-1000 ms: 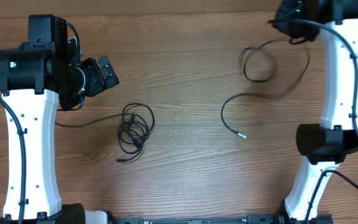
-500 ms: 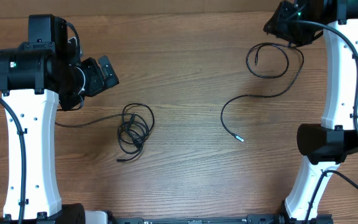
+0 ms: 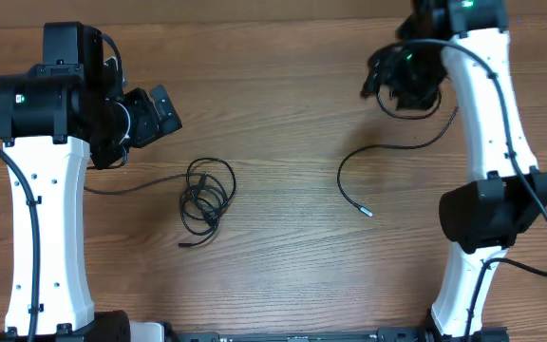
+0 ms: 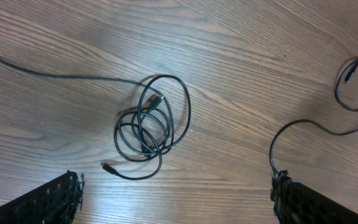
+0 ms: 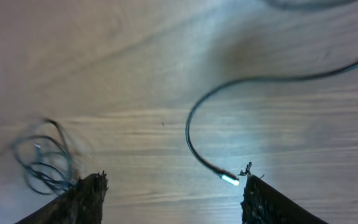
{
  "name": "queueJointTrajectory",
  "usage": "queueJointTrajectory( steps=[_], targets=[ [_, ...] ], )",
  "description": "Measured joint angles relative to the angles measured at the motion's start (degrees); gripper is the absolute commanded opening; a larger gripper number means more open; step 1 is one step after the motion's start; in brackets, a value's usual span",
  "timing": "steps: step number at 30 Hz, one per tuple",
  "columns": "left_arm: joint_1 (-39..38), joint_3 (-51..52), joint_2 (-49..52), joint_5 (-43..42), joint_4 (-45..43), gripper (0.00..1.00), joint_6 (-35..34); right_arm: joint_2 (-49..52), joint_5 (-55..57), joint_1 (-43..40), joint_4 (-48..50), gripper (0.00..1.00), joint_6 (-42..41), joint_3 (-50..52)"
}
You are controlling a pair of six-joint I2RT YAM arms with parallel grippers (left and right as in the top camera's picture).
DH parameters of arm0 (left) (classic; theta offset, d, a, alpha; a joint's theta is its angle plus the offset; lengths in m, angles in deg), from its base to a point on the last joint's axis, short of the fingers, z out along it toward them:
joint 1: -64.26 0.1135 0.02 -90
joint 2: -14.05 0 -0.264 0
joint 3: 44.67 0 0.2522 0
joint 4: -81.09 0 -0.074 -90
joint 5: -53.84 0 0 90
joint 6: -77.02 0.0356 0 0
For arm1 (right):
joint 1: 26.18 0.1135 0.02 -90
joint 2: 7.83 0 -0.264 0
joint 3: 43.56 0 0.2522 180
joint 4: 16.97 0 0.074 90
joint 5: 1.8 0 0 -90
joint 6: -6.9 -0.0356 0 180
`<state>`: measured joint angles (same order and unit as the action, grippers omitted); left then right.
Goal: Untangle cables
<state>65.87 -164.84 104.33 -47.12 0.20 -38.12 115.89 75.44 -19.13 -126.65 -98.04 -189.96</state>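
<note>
Overall, noted a bare wood-grain tabletop [image 3: 283, 114], brown, evenly lit. Found tangled cables [image 3: 205, 195] coiled left of centre; loose cable [image 3: 340, 176] lying well apart, to the right. Recorded left tool [image 3: 166, 109] and right tool [image 5: 174, 182] both released, grasping nothing.

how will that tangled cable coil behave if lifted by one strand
Probably floppy: the coil is thin wire lying in loose, uneven loops, so it should sag. Its overlapping loops may lift together as a clump. Likely light, being so thin.
</note>
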Motion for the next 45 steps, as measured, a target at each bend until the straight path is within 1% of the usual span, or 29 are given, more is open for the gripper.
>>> queueJointTrajectory(
  steps=[6, 7, 8, 9, 10, 11, 15, 17, 19, 23, 27, 35, 36, 39, 41, 45],
  targets=[
    [0.00, 0.00, 0.02, -0.02, 0.00, 1.00, 0.00, 0.04, 0.52, 2.19, 4.87, 0.70, -0.13, 13.00],
    [0.00, 0.00, 0.00, 0.00, -0.02, 0.99, 0.00, 0.04, 0.61, 2.36, 5.95, 0.68, -0.33, 14.78],
    [0.00, 0.00, 0.00, 0.00, 0.00, 1.00, 0.00, 0.04, 0.72, 2.38, 7.45, 0.66, -0.87, 17.22],
    [0.00, 0.00, 0.02, -0.02, -0.02, 1.00, 0.00, 0.04, 0.76, 2.45, 8.70, 0.61, -1.22, 19.23],
    [0.00, 0.00, 0.00, 0.00, 0.00, 1.00, 0.00, 0.04, 0.76, 2.54, 10.29, 0.53, -1.75, 21.59],
    [0.00, 0.00, 0.00, 0.00, -0.04, 1.00, 0.00, 0.04, 0.90, 2.62, 11.56, 0.48, -2.01, 23.10],
    [0.00, 0.00, 0.02, 0.00, -0.07, 1.00, 0.00, 0.04, 2.21, 3.67, 17.00, 0.50, -4.83, 30.25],
    [0.00, 0.00, 0.00, 0.00, -0.09, 1.00, 0.00, 0.04, 3.63, 5.42, 19.54, 0.55, -6.08, 33.33],
    [0.00, 0.00, 0.00, 0.00, -0.17, 1.00, 0.00, 0.09, 4.96, 7.54, 21.77, 0.58, -6.75, 35.01],
    [0.00, 0.00, 0.00, 0.00, -0.28, 1.00, 0.00, 0.09, 8.33, 11.96, 25.03, 0.57, -8.57, 37.11],
    [0.00, 0.00, 0.02, 0.00, -0.28, 1.00, 0.00, 0.09, 11.19, 13.99, 26.86, 0.48, -10.80, 39.04],
    [0.00, 0.00, 0.00, 0.00, -0.28, 1.00, 0.00, 0.09, 13.25, 13.66, 28.28, 0.29, -13.18, 41.27],
    [0.00, 0.00, 0.02, 0.00, -0.31, 0.99, 0.00, 0.09, 13.20, 13.66, 28.57, 0.29, -13.29, 41.70],
    [0.00, 0.00, 0.00, 0.00, -0.33, 1.00, 0.00, 0.02, 13.14, 13.66, 29.42, 0.21, -13.53, 42.77],
    [0.00, 0.00, 0.02, 0.00, -0.35, 1.00, 0.00, -0.02, 12.92, 13.68, 29.90, 0.19, -13.57, 42.93],
    [0.00, 0.00, 0.02, 0.00, -0.44, 1.00, 0.00, -0.42, 11.98, 13.66, 30.99, 0.07, -13.46, 43.58]
  ],
)
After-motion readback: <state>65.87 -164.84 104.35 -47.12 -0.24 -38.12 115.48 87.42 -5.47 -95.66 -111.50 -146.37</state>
